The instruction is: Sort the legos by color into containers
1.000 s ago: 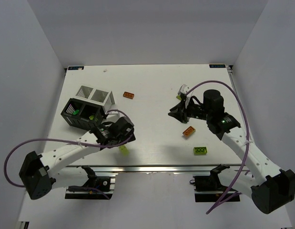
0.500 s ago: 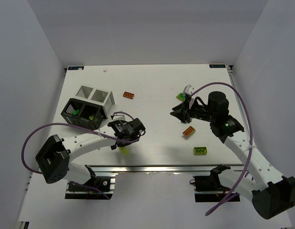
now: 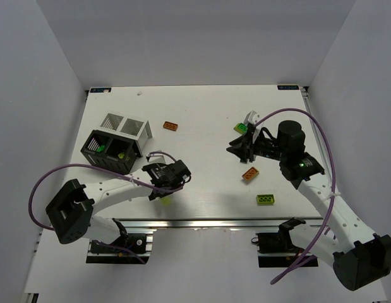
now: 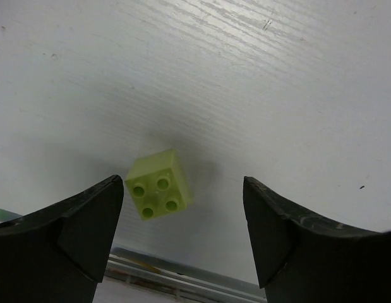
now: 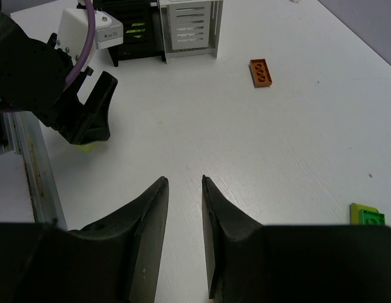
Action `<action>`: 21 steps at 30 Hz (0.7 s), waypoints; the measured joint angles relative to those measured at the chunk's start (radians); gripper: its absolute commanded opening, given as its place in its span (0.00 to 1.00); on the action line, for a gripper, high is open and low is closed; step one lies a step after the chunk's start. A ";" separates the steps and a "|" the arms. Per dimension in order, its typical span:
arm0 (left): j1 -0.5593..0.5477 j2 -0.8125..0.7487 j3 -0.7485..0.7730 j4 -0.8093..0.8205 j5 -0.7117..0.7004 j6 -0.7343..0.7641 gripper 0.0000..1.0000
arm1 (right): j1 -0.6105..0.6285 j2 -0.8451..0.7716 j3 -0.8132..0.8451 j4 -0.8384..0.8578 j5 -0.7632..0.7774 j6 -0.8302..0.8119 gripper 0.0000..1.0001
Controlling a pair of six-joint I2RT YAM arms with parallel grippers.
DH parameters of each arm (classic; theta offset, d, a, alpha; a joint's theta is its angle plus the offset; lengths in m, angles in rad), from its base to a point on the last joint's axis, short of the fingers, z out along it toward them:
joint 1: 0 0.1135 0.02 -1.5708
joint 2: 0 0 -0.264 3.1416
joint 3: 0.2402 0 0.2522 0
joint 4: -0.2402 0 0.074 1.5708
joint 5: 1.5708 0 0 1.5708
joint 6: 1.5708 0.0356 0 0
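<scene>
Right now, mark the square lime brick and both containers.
lime brick (image 4: 158, 184): left wrist view, studded top.
black container (image 3: 102, 160): top external view, near wall.
white container (image 3: 145, 131): top external view, right wall.

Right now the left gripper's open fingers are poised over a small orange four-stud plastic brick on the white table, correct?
No: the small four-stud plastic brick under the left gripper's open fingers is lime green, as the left wrist view shows.

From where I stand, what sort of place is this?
Most likely a robotics lab test bench, not a factory: a white table boxed in by plain white panels, a left arm and right arm bolted at its near edge, and toy bricks near a black box and white box.
</scene>
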 measured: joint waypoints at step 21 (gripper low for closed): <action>0.000 0.000 -0.063 0.068 0.014 0.001 0.75 | -0.042 -0.003 -0.018 0.009 -0.045 0.022 0.34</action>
